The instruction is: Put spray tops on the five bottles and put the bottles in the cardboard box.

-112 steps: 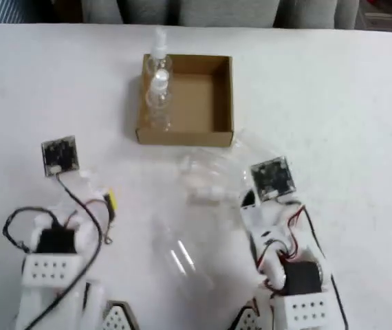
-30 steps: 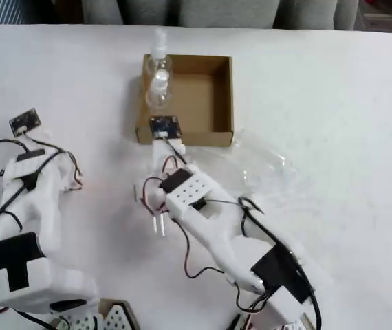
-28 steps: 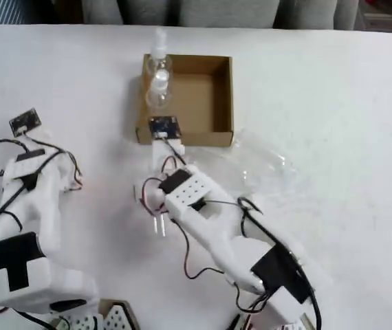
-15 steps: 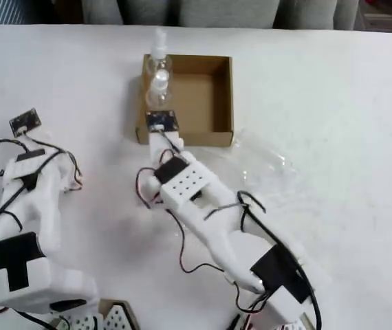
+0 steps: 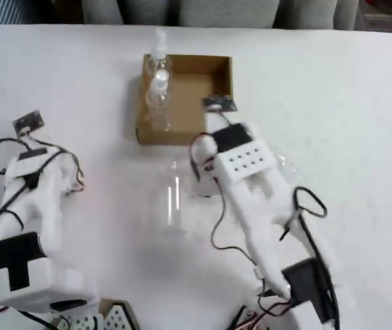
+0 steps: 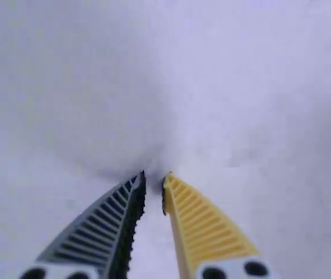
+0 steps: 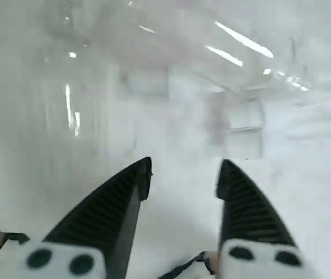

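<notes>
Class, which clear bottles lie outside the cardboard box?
The clear bottles lying on the table in front of the cardboard box. The other bottles are inside the box, along its left wall.

No text, label, brand, number or sign can be read in any view. The cardboard box (image 5: pixel 161 135) shows plain brown walls, the clear bottles (image 5: pixel 158 89) carry no legible print, and any markings on the small dark board (image 5: pixel 28 122) atop one arm are too blurred to read.
</notes>
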`<act>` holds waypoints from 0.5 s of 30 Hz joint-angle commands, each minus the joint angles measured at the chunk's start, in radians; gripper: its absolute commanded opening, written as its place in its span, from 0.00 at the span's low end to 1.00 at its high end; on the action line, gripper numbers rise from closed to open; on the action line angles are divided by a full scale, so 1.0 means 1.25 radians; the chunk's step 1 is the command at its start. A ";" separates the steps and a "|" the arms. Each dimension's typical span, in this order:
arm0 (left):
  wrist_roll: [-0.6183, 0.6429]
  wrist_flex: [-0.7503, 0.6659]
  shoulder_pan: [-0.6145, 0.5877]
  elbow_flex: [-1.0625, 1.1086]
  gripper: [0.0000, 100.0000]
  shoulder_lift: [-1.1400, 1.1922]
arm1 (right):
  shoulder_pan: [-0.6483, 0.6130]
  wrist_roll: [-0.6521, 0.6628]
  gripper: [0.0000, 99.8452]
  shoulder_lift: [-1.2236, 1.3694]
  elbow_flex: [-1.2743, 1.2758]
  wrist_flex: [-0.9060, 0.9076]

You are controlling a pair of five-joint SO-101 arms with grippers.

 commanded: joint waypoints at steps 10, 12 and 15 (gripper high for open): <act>0.002 0.060 0.170 0.063 0.07 -0.305 | 0.347 0.118 0.02 -0.129 0.237 -0.265; 0.002 0.064 0.228 0.092 0.07 -0.373 | 0.376 0.184 0.02 -0.132 0.253 -0.274; 0.002 0.066 0.334 0.119 0.07 -0.452 | 0.400 0.233 0.02 -0.125 0.263 -0.276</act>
